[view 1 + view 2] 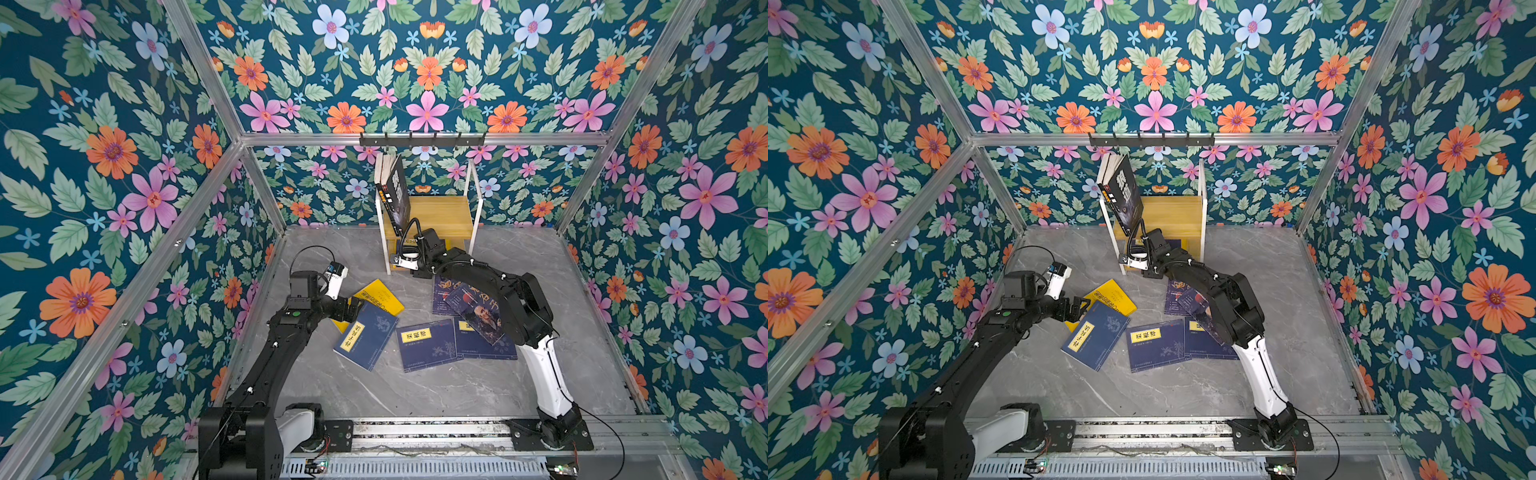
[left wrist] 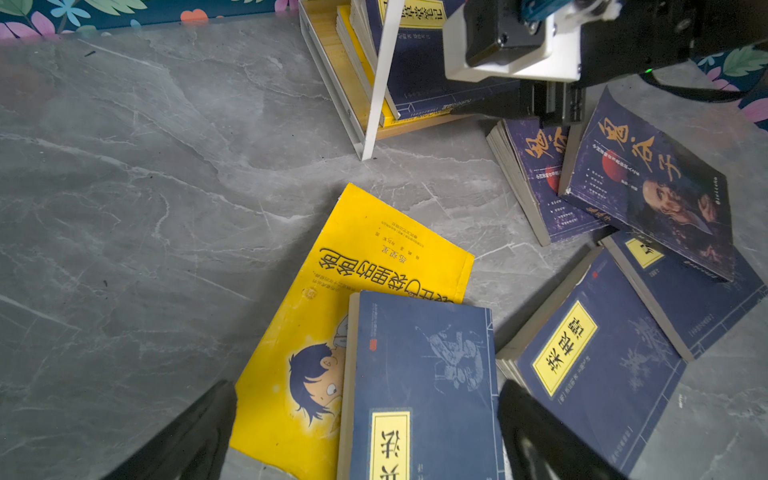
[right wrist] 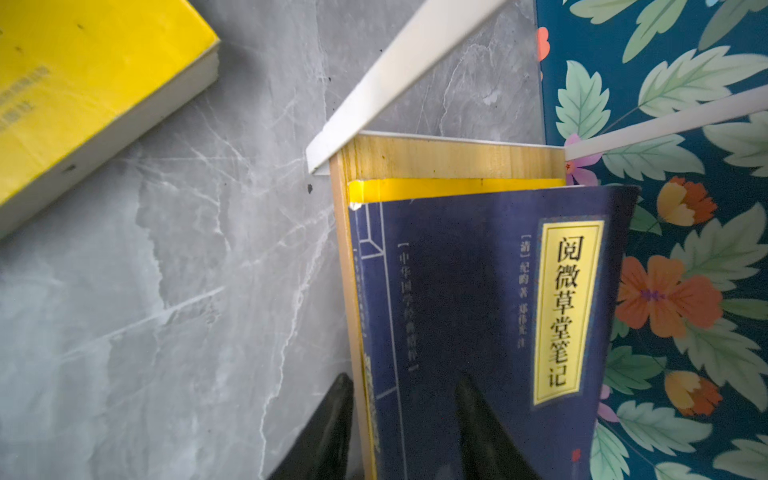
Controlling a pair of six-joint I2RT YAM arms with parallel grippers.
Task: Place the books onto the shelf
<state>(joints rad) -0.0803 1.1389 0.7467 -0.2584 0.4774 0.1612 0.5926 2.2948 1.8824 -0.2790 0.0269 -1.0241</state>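
Nearest to me, the left gripper [image 2: 365, 386] has its jaws at full spread and holds nothing. It hangs over the closest pair of books.

I count six paperbacks on the grey marble-pattern tabletop [image 1: 374, 395]:
- Three are thin and navy with yellow title labels.
  - The nearest navy book [image 2: 419, 374] lies across a yellow cartoon-cover book [image 2: 374, 241].
  - The middle navy book [image 1: 428, 345] lies flat.
  - The right navy book [image 1: 482, 347] is just beside it, partly under a purple-blue portrait book [image 2: 648, 187].
- A second portrait book [image 2: 536, 166] lies beneath that one, toward the shelf.

Farther off, the two-tier shelf with white metal frame and pale wooden boards [image 1: 440, 212] stands at the back wall. The right gripper [image 3: 403, 386] is at its lower tier, jaws partly apart, clamping nothing I can make out.

Only the wrist views show that tier's load clearly: a shelved navy book [image 3: 465, 291] flat on a shelved yellow book [image 3: 457, 188]. Only the top views show the upper tier, where a black-covered book [image 1: 401, 195] leans left. There is at least one more behind it, but I cannot count them.
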